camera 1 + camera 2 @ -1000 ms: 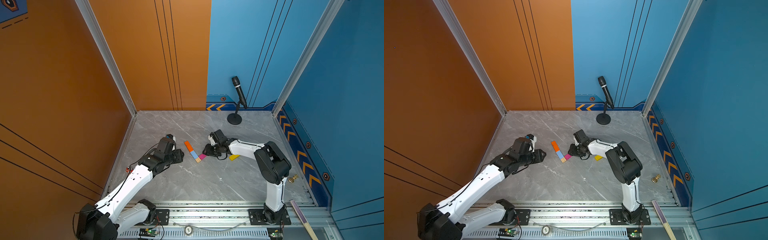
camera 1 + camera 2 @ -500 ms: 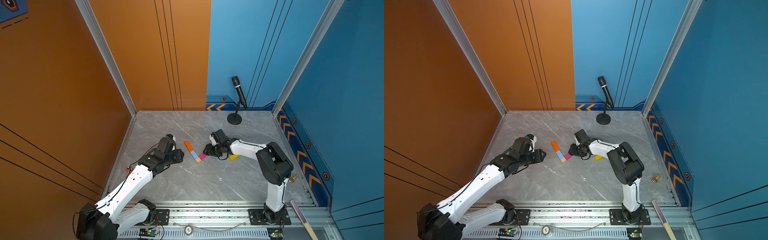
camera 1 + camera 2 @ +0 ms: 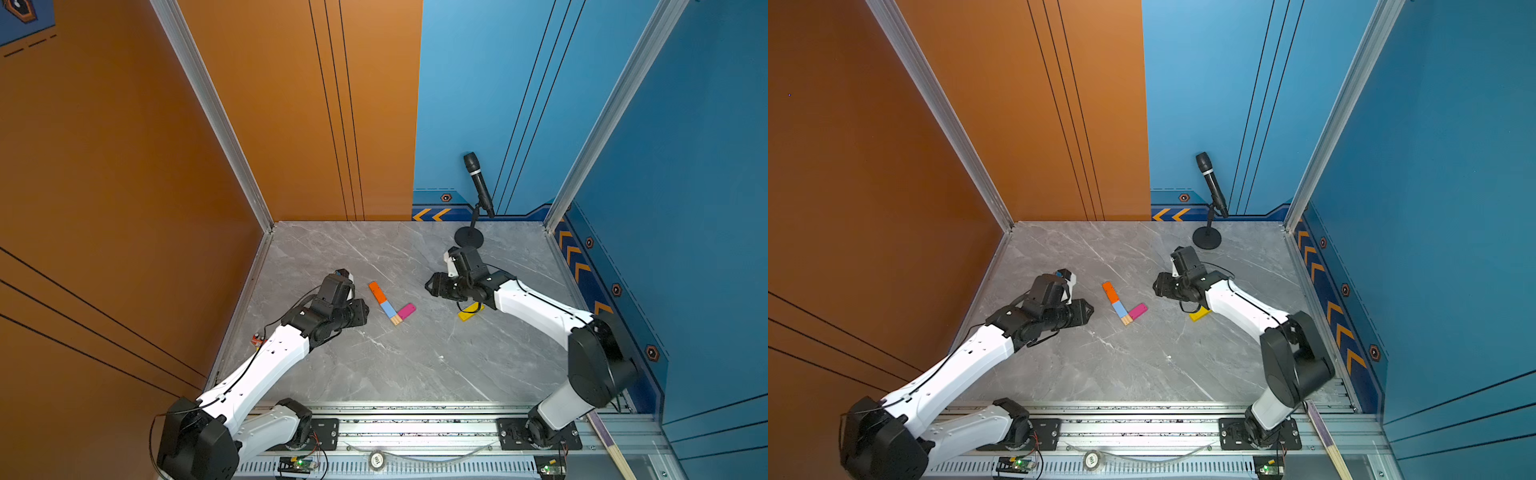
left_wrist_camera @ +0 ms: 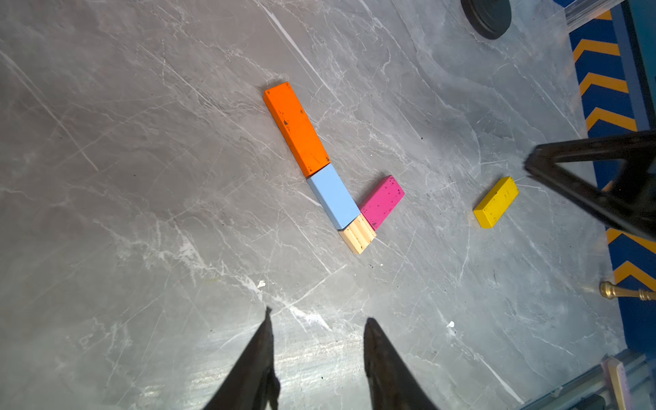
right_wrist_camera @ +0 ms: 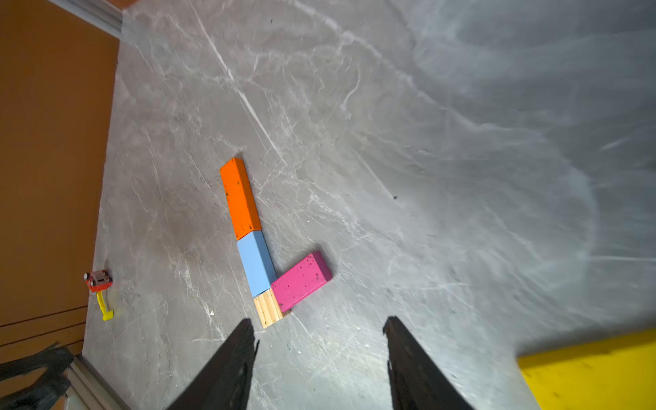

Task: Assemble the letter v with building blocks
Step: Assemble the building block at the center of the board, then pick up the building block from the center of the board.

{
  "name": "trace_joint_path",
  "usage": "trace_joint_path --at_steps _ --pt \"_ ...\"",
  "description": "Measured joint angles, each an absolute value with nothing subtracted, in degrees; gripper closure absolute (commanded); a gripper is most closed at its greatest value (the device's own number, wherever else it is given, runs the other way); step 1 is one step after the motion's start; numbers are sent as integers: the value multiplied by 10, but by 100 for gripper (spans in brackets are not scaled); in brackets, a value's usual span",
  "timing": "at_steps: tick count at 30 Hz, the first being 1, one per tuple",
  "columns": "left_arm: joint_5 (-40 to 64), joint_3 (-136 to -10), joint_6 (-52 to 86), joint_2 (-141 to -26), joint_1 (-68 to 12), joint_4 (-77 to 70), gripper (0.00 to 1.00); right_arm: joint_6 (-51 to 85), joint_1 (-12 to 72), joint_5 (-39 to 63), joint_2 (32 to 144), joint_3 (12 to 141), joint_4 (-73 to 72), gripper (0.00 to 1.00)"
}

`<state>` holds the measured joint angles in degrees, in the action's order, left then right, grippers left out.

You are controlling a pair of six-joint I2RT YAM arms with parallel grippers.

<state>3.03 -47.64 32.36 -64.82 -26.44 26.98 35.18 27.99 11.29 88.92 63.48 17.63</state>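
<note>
Flat on the grey marble-patterned tabletop point(image 3: 415, 365): a small square block of natural wood point(image 4: 357, 234), at the point of the letter v point(image 3: 387, 308). Pressed against one end of it, a shorter light blue rectangular block point(image 4: 333, 196). Touching that in turn, end to end in one straight line, a long orange rectangular block point(image 4: 296, 127): one full arm of the shape. Off the wood block's other side, at a wide angle to that line, a shorter magenta-pink rectangular block point(image 4: 381, 201), its near end touching the wood block and a corner of the light blue one.

Well apart from the wood block, out on the magenta-pink side and roughly parallel to that block, a shorter yellow rectangular block point(image 4: 496, 201). Lying flat and alone, joined to nothing; partly hidden under the right arm in both top views.

Near the wood block, on the side turned away from the magenta-pink block: the black left gripper point(image 4: 317, 316), fingertips a narrow gap apart, nothing between them. Farther from the wood block, on the magenta-pink side and close by the yellow block: the black right gripper point(image 5: 319, 319), fingertips set wider, likewise empty and touching no block.

Far beyond the wood block, by the blue back wall — a black microphone on a round stand point(image 3: 478, 183).
</note>
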Motion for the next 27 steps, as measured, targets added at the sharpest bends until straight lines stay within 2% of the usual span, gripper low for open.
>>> trace_joint_path --at_steps 5,10,21,27 --pt "30 -489 315 -673 -275 270 57 354 243 63 791 584 207 37" --pt "31 -507 307 -699 -283 270 57 361 222 22 746 540 243 36" --pt "30 -511 295 -707 -297 270 57 393 197 -46 735 477 288 32" --pt "30 -512 289 -710 -297 270 57 399 195 -57 781 477 290 27"
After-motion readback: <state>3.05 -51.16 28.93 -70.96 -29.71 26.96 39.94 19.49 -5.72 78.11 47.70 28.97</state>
